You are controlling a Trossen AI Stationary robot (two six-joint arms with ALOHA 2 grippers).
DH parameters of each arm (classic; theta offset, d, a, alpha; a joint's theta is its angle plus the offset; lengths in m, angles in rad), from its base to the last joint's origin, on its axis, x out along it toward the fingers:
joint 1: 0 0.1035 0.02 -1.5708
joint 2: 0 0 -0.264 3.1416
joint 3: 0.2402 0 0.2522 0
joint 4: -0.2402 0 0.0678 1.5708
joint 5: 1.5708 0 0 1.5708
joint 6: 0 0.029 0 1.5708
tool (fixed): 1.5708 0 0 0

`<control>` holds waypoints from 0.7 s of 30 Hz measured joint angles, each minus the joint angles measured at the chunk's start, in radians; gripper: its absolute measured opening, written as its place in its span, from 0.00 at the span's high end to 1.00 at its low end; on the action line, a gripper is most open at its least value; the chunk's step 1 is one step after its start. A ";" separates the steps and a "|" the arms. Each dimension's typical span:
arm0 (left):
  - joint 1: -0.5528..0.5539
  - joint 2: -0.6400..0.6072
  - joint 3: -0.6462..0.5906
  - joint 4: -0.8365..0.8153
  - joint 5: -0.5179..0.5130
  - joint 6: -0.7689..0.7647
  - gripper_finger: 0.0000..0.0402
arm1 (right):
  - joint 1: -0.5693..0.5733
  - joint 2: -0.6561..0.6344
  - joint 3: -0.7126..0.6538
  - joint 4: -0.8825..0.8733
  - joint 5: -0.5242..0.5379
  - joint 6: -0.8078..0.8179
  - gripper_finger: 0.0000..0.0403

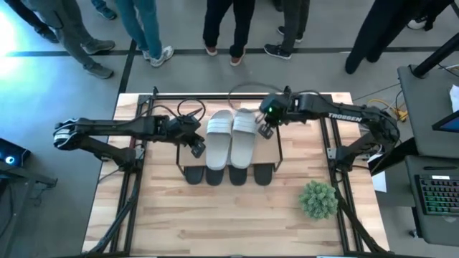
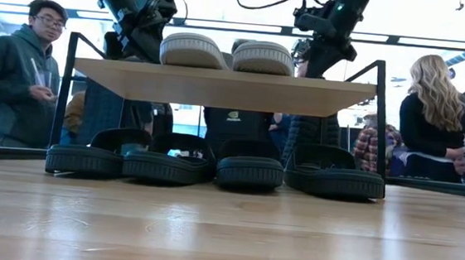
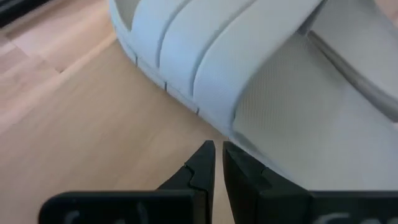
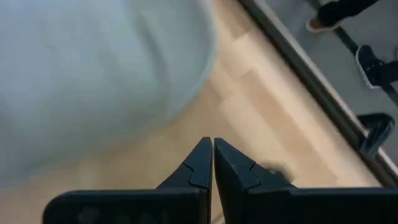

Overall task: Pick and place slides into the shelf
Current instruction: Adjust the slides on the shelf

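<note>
Shelf [image 2: 219, 87]: we see two grey slides [image 1: 231, 137] on top, four black slides [image 2: 213, 166] below.
Left claw [image 1: 196, 148]: pressed together, empty.
Right claw [image 1: 266, 132]: pressed together, empty.

Two pale grey-white ribbed-strap slides [image 1: 231, 137] lie side by side on the low light-wood shelf [image 2: 219, 87], four plain black slides [image 2: 213, 163] stand in a row beneath it on the wooden counter [image 1: 237, 215], and a small green plant [image 1: 318, 198] sits to the shelf's front right.
</note>
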 joint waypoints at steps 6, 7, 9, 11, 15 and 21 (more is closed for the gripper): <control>-0.014 -0.057 0.001 -0.010 0.030 -0.068 0.96 | -0.183 0.044 0.004 0.159 -0.236 0.081 0.98; -0.019 -0.064 0.001 -0.012 0.031 -0.076 0.96 | -0.209 0.062 0.006 0.165 -0.255 0.105 0.98; -0.031 -0.072 -0.001 -0.012 0.034 -0.080 0.96 | -0.243 0.099 0.022 0.188 -0.286 0.125 0.98; -0.043 -0.075 0.001 -0.011 0.034 -0.080 0.96 | -0.264 0.140 0.053 0.192 -0.316 0.123 0.98; -0.058 -0.062 0.002 -0.007 0.037 -0.081 0.96 | -0.269 0.230 0.141 0.186 -0.333 0.099 0.98; -0.063 -0.037 0.000 -0.011 0.051 -0.081 0.96 | -0.268 0.332 0.294 0.117 -0.350 0.052 0.98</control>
